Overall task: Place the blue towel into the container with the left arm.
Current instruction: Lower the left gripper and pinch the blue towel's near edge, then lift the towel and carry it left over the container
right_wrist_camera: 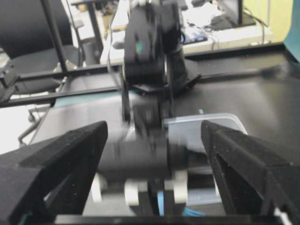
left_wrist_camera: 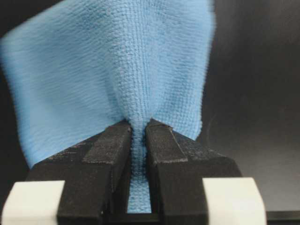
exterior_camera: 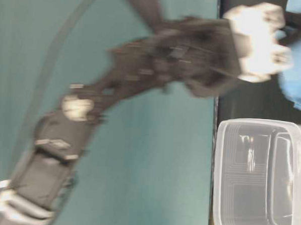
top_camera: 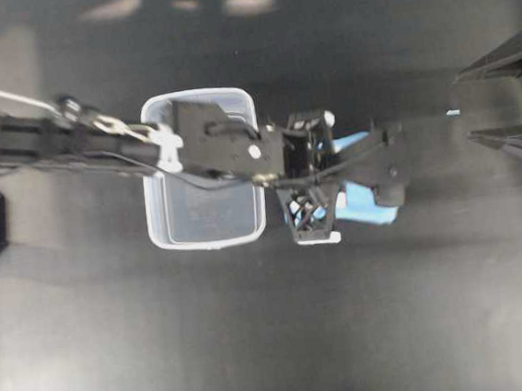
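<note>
- Towel: light blue microfibre, pinched at a gathered fold between the two fingers of the left gripper. In the left wrist view the cloth fans out wide beyond the fingertips and narrows to a thin strip between the pads. Overhead, only parts of the towel show from under the gripper, to the right of the tub and outside it; whether it touches the tabletop cannot be told.
- Left gripper: nearly closed, fingers gripping the towel. The arm reaches from the left edge across the top of the tub, with the gripper past the tub's right rim.
- Tub: clear plastic, rectangular with rounded corners, standing open side up on the dark tabletop, long axis running top to bottom overhead. Nothing is visible inside it; the table-level view of the tub also shows a bare interior.
- Right gripper: fingers spread wide apart, holding nothing, parked at the right edge overhead.
</note>
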Available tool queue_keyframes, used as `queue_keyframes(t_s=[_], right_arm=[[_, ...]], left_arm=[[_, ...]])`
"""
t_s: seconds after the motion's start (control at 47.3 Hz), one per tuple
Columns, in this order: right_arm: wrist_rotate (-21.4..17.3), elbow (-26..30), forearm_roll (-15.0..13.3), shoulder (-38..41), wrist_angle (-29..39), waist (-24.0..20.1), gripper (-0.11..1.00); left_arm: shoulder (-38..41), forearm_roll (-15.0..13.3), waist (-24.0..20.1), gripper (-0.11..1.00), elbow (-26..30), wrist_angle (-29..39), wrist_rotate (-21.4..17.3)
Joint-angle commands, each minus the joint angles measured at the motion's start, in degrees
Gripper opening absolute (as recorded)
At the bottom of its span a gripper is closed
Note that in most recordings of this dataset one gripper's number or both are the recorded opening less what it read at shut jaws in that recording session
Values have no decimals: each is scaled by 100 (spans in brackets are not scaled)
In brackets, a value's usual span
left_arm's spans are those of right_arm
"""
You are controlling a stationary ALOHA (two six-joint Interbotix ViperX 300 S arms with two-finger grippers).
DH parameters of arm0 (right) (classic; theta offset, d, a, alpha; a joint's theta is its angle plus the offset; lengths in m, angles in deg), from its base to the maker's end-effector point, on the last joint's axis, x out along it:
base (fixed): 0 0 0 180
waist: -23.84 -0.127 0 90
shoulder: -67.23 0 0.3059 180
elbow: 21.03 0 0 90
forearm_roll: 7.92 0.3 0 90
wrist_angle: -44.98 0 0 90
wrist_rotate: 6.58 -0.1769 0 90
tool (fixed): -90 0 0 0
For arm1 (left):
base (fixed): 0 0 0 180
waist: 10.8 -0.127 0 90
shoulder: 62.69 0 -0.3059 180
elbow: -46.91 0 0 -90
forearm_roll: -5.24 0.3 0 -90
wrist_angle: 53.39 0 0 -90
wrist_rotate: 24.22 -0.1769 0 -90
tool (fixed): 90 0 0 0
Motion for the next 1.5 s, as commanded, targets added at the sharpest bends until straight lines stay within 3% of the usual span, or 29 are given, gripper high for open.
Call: queue_keyframes(t_s=[0.0, 0.19, 0.338, 0.656, 0.973, 1.142, 1.48], right_arm=[[9, 26, 26, -44, -62, -9, 78], [9, -26, 26, -193, -44, -9, 78], [18, -26, 26, -246, -44, -9, 78], [26, -35, 26, -246, -35, -9, 78], [9, -44, 26, -246, -35, -9, 78], [9, -62, 26, -246, -62, -9, 78], [0, -70, 26, -246, -62, -9, 78]], left_arm=[[-703, 18, -18, 6, 149, 123, 9], [-1837, 18, -79, 6, -35, 896, 9], [-2689, 18, -97, 6, -563, 1362, 9], [-3779, 18, -220, 6, -2294, 905, 18], [-3665, 18, -246, 6, -3015, 422, 18], [-3410, 18, -299, 6, -3226, -53, 9], [-3006, 18, -343, 6, -3349, -299, 18]])
